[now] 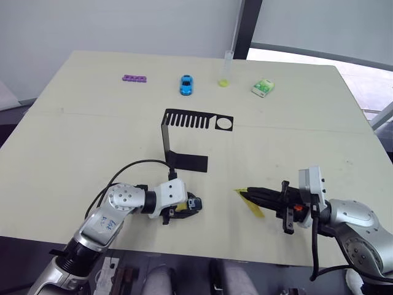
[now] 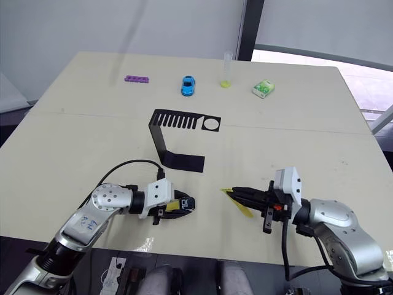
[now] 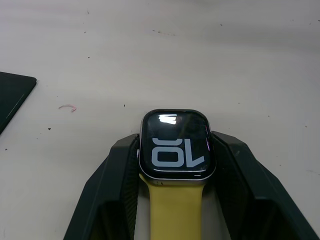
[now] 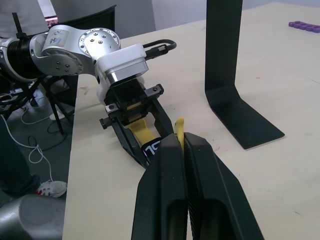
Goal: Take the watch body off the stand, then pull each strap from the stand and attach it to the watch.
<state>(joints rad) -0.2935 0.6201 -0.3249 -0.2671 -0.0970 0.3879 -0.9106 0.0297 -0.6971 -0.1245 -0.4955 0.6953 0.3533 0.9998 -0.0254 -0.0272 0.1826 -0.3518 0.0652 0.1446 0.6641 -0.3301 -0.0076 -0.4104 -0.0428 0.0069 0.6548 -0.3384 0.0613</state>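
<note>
Left eye view: strap (image 1: 251, 203) angles toward near table edge.

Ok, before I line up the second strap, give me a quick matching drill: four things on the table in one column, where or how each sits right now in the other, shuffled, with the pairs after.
Things:
1. watch body
2. loose yellow strap
3. stand
4. blue toy car

States:
A. bare, mid-table, nothing hanging on it
B. clamped in the right gripper
C. far side of the table, between the purple block and the clear tube
D. held in the left gripper, one strap already on it

Pairs: 1-D, 2-B, 3-A, 4-C
</note>
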